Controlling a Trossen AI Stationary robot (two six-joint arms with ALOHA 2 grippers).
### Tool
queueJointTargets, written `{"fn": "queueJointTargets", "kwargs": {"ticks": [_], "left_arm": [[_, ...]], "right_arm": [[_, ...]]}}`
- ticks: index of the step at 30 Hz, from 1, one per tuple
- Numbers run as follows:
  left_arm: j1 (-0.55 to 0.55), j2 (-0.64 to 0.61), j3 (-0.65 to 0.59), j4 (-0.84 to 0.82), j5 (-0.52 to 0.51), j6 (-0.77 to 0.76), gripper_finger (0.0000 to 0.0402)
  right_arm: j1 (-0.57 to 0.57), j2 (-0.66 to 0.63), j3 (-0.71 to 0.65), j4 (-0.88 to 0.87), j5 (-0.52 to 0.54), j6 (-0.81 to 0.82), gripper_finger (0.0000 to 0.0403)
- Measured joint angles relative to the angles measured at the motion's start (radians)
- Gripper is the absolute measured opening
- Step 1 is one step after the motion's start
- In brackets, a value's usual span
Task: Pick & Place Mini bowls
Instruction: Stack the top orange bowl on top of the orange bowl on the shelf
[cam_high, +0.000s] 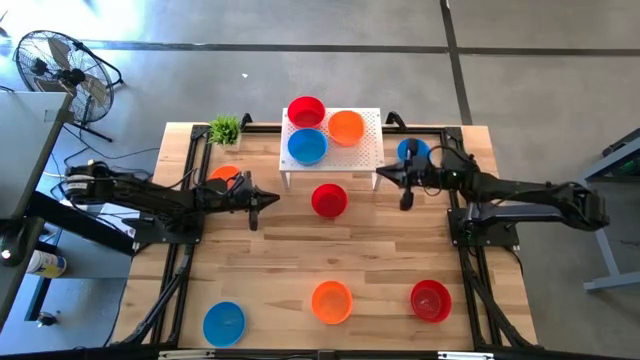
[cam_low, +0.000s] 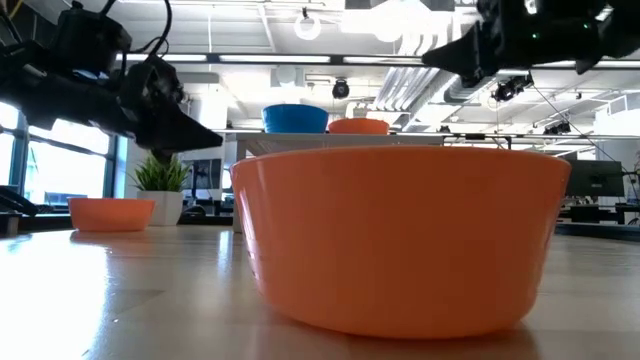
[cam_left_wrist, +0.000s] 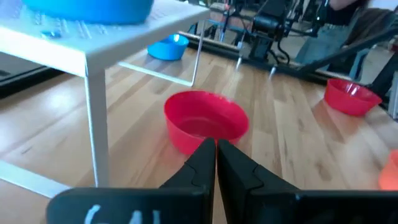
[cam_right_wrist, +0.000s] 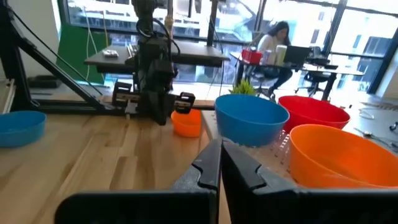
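Note:
Three mini bowls sit on the white perforated stand (cam_high: 365, 150): red (cam_high: 306, 111), orange (cam_high: 346, 127) and blue (cam_high: 307, 146). A fourth, red bowl (cam_high: 329, 200) rests on its base on the table in front of the stand. My left gripper (cam_high: 276, 200) is shut and empty, left of this red bowl (cam_left_wrist: 205, 121) and pointing at it. My right gripper (cam_high: 384, 177) is shut and empty, at the stand's right edge. In its wrist view its fingers (cam_right_wrist: 221, 149) point at the stand's blue bowl (cam_right_wrist: 252, 121).
More bowls stand on the table: orange (cam_high: 226, 176) by the left arm, blue (cam_high: 413, 151) by the right arm, and blue (cam_high: 223, 323), orange (cam_high: 332, 301) and red (cam_high: 430, 300) along the near edge. A small green plant (cam_high: 225, 129) stands at the far left corner.

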Motion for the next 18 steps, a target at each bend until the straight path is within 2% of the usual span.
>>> {"fn": "queueJointTargets", "kwargs": {"ticks": [10, 13, 18], "left_arm": [[0.000, -0.275, 0.004, -0.311, -0.139, -0.013, 0.0014], [0.000, -0.358, 0.059, -0.545, -0.189, -0.023, 0.0014], [0.000, -0.466, 0.227, -0.971, -0.322, -0.024, 0.0014]], "right_arm": [[-0.001, -0.041, -0.038, 0.007, 0.000, -0.028, 0.0004], [-0.001, -0.041, -0.038, 0.006, 0.000, -0.036, 0.0001], [-0.001, -0.040, -0.038, -0.007, 0.000, -0.038, 0.0001]]}}
